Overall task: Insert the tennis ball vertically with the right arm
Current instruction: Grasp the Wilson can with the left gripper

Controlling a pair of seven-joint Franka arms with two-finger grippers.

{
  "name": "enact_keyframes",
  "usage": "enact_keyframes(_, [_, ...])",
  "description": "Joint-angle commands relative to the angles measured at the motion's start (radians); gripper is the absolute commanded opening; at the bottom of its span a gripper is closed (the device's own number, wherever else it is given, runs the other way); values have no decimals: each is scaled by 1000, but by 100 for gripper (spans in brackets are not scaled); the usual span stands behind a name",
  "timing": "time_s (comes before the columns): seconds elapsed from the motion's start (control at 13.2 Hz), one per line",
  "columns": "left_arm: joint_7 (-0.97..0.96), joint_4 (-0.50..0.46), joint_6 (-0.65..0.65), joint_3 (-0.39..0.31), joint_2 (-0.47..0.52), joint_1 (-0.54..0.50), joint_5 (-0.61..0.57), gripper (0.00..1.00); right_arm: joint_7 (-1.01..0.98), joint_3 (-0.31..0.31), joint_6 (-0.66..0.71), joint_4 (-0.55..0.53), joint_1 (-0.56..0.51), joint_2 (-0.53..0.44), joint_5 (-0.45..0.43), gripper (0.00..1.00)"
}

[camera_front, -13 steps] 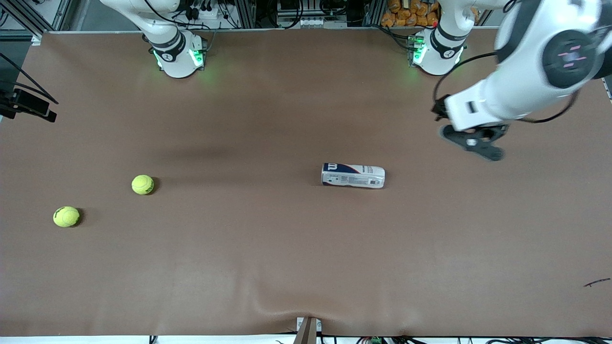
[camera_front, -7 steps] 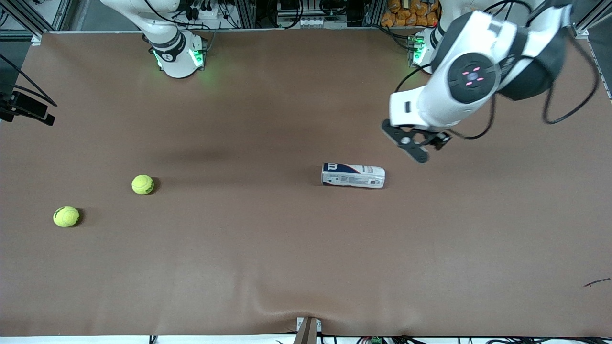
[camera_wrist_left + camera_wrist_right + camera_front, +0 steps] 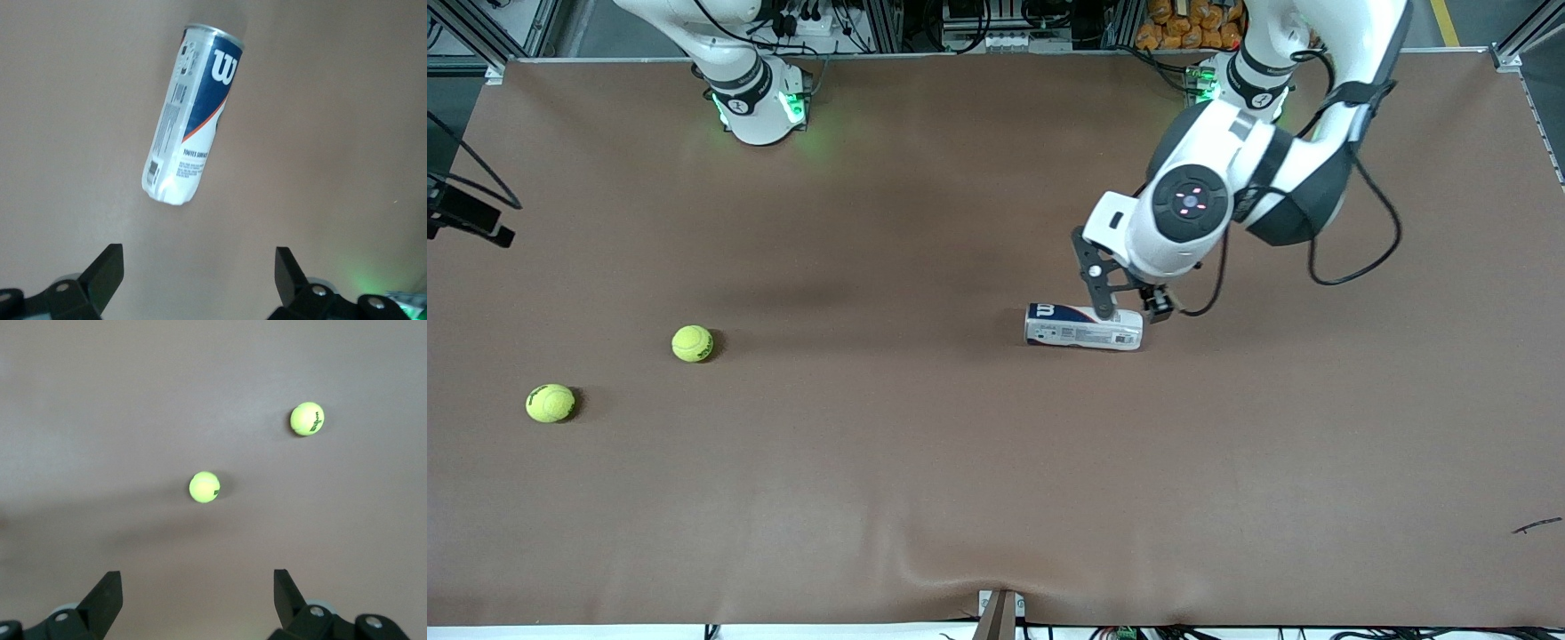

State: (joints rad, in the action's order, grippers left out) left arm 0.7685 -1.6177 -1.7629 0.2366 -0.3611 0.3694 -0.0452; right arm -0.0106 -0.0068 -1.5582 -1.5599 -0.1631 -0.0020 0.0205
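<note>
Two tennis balls lay on the brown table point(image 3: 925, 462), both well toward the right arm's end of it from the can. The first tennis ball point(image 3: 692, 343) sat at about the same depth as the can, and the second tennis ball point(image 3: 551, 403) lay apart from it, nearer the front camera and closer to the table's edge at the right arm's end. In the right wrist view the first tennis ball point(image 3: 204, 487) showed near the middle, with the second tennis ball point(image 3: 307, 419) off to one side of it.

The tennis ball can point(image 3: 1083, 326) lay on its side near the middle of the table, its blue-banded end with the white logo pointing toward the right arm's end and its white rounded end toward the left arm's end. In the left wrist view the can point(image 3: 190, 115) lay clear of the fingers, untouched.

The left gripper point(image 3: 1129, 307) hung over the can's white end, its fingers point(image 3: 103, 272) spread wide with nothing between them.

The right gripper point(image 3: 197, 600) was up over the table, above the stretch where the balls lay; its fingers point(image 3: 287, 590) stood wide apart and empty. In the front view the right arm's base point(image 3: 758, 105) showed.
</note>
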Motion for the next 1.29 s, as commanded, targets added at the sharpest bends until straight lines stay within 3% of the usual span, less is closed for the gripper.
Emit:
enact_keyframes(0.0, [86, -66, -100, 3, 5, 35, -35, 100, 4, 16, -31, -6, -32, 8, -8, 100])
enact_keyframes(0.38, [98, -174, -292, 4, -27, 68, -100, 100, 4, 16, -49, -9, -30, 5, -8, 100])
enact_keyframes(0.83, [123, -179, -472, 6, -131, 79, -177, 100, 4, 18, -40, -17, -24, 5, -8, 100])
enact_keyframes(1.21, [124, -232, -593, 6, -159, 75, -211, 100, 4, 19, -20, -17, -23, 1, -8, 100])
